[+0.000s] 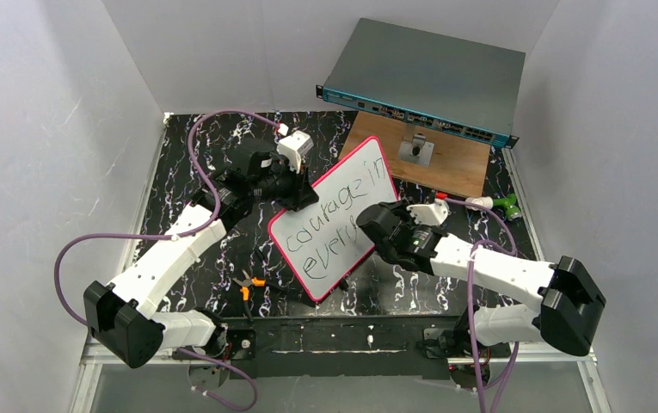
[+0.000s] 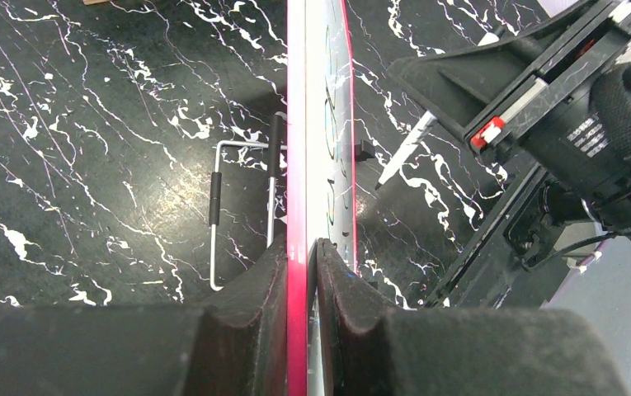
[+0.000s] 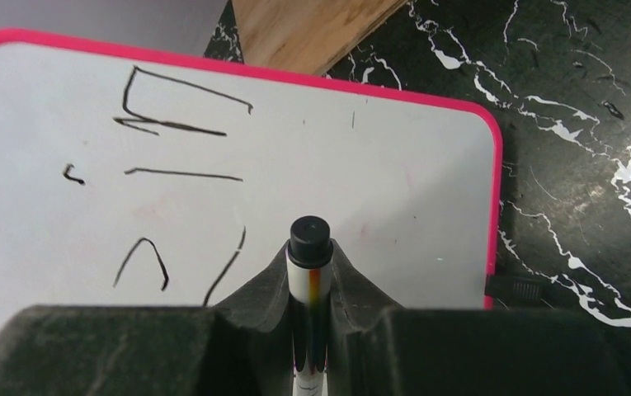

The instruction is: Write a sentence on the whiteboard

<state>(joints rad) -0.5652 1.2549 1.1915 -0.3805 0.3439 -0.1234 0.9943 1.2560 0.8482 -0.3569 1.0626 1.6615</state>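
Note:
The whiteboard (image 1: pixel 342 202), white with a pink-red frame, stands tilted mid-table. Black handwriting (image 1: pixel 321 228) on it reads "courage in" and, below, "every". My left gripper (image 1: pixel 301 196) is shut on the board's left edge; in the left wrist view the board (image 2: pixel 322 124) is edge-on between the pads (image 2: pixel 305 247). My right gripper (image 1: pixel 368 234) is in front of the board's lower right part, shut on a white marker (image 3: pixel 309 247) with a black end. The marker tip (image 2: pixel 382 177) is a little off the board's face. The right wrist view shows the board (image 3: pixel 394 173) with black strokes (image 3: pixel 180 124).
A grey-teal network switch (image 1: pixel 428 77) lies at the back on a wooden board (image 1: pixel 454 163) with a small metal piece (image 1: pixel 415 149). Orange-handled pliers (image 1: pixel 248 284) lie near the left arm. A green object (image 1: pixel 506 206) lies at right. A wire stand (image 2: pixel 217 206) is behind the whiteboard.

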